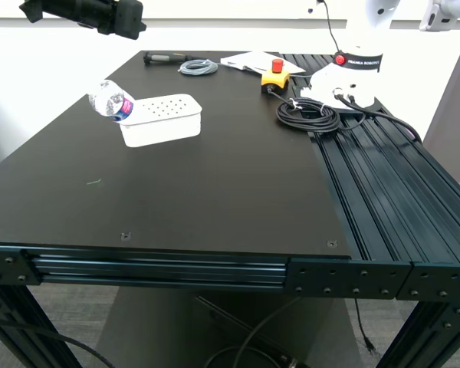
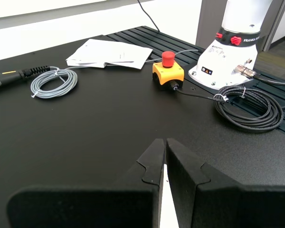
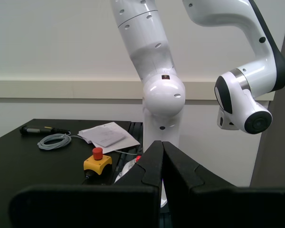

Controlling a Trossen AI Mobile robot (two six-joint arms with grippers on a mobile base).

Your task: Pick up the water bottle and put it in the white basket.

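Note:
The water bottle (image 1: 111,100) lies tilted in the exterior view's left, one end propped on the end of the white basket (image 1: 162,126) and the other off its side. The basket stands on the black table (image 1: 215,192) with its holed flat face up. The bottle does not show in the wrist views. My first gripper (image 2: 164,141) is shut and empty above the table, facing the yellow button box. My second gripper (image 3: 161,142) is shut and empty, held high and facing the white robot. A black arm (image 1: 92,14) hangs above the bottle; I cannot tell which arm it is.
At the table's back lie a black-handled tool (image 1: 165,57), a grey cable coil (image 1: 198,67), papers (image 1: 253,61) and a yellow button box (image 1: 275,77). A black cable coil (image 1: 308,115) lies by another white robot's base (image 1: 349,73). Ribbed rails (image 1: 383,176) run along the exterior view's right.

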